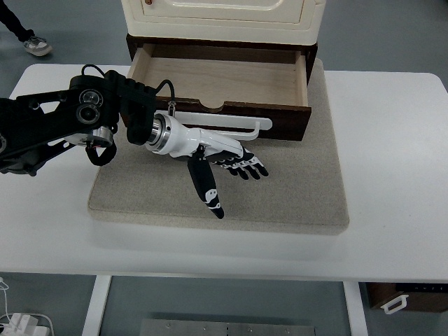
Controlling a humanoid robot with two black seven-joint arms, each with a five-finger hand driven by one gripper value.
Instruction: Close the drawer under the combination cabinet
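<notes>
A cream cabinet (222,17) stands at the table's far middle on a dark wooden base. The drawer (218,78) under it is pulled out toward me, its pale wood inside empty. Its dark front panel (280,120) carries a white bar handle (231,123). My left hand (227,168) reaches in from the left, just in front of the drawer front and below the handle. Its fingers are spread and flat, palm down, holding nothing. The thumb points toward the near edge.
The cabinet stands on a grey-beige mat (294,196) on the white table (392,175). A person's shoe (36,46) shows on the floor at the top left. A white power strip (21,323) lies on the floor at the bottom left.
</notes>
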